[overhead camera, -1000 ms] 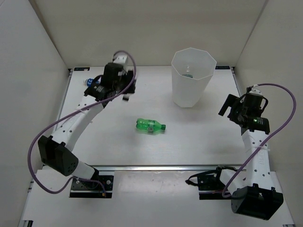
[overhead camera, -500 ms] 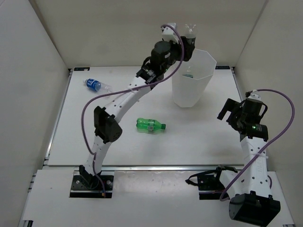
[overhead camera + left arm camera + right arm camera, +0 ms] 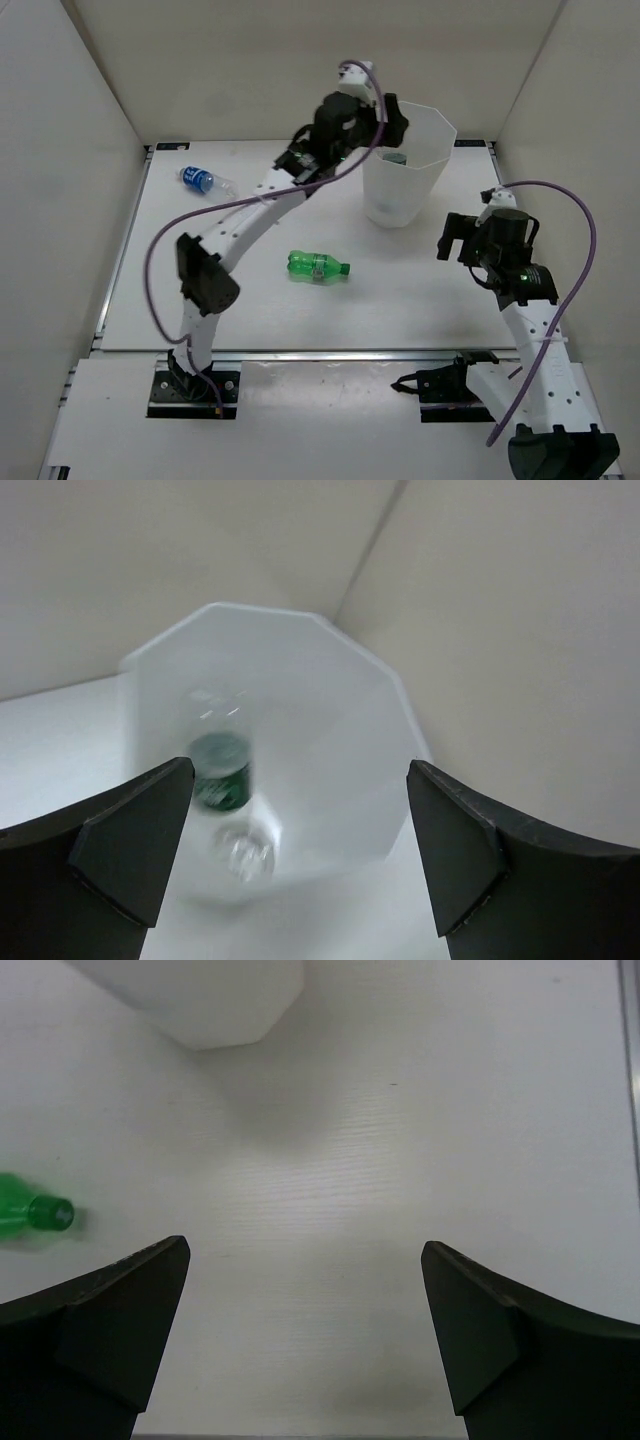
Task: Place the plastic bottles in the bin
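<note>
Left gripper (image 3: 300,768) over mouth of bin (image 3: 404,205), jaws wide apart, empty. Clear bottle with dark green label (image 3: 221,780), held above rim half second ago, now inside bin, blurred. Right gripper (image 3: 305,1248) shifted left toward bin, jaws spread, holding nothing, above table (image 3: 400,1160). Green bottle (image 3: 318,265) unmoved mid-table. Blue-label bottle (image 3: 200,180) unmoved at far left.

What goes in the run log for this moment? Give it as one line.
left gripper open over bin | right gripper open over table | green-label bottle in bin | green bottle, blue-label bottle on table
</note>
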Tool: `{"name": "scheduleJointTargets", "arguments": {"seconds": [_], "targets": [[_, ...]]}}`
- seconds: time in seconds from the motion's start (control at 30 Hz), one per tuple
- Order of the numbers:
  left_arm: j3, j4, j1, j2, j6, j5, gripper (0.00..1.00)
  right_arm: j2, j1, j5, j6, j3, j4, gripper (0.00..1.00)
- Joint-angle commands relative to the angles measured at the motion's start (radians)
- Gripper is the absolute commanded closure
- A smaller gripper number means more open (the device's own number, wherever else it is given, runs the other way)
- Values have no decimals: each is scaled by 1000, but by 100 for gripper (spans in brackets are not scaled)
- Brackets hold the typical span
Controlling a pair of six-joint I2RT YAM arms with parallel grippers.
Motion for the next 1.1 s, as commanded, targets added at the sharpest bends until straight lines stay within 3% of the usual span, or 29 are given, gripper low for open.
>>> {"name": "scheduleJointTargets", "arguments": {"seconds": [0.0, 0.1, 0.13, 0.2, 0.27, 0.3, 0.37, 0.43, 0.57, 0.73, 0.9, 0.97, 1.07], "targets": [[-174, -213, 101, -354, 7, -44, 1, -13, 111, 7, -71, 33, 38, 1], [-424, -380, 109, -544, 34, -278, 1, 51, 287, 20, -91, 74, 63, 1], [-514, -462, 124, -577, -14, -274, 1, 88, 383, 42, -103, 96, 66, 1], [-691, -541, 267, -742, -89, -74, 1, 173, 611, 144, -134, 140, 72, 0], [-993, -554, 384, -898, -158, -18, 2, 296, 725, 153, -213, 215, 78, 1], [-1103, -573, 417, -996, -164, -65, 1, 362, 763, 107, -251, 243, 79, 1], [-1182, -660, 429, -1092, -197, -154, 1, 461, 778, 3, -293, 278, 110, 1], [-1224, -745, 474, -1189, -226, -165, 1, 550, 790, -175, -322, 312, 165, 0], [-1313, -814, 520, -1310, -230, -148, 1, 746, 813, -277, -448, 361, 233, 1], [-1353, -871, 500, -1373, -267, -139, 2, 909, 784, -412, -477, 426, 320, 1], [-1364, -903, 494, -1409, -293, -124, 2, 1024, 752, -426, -457, 392, 437, 2], [-1350, -920, 492, -1421, -296, -136, 1, 1058, 758, -392, -438, 393, 454, 7], [-1325, -934, 491, -1422, -296, -153, 1, 1090, 793, -257, -433, 393, 458, 25]]}}
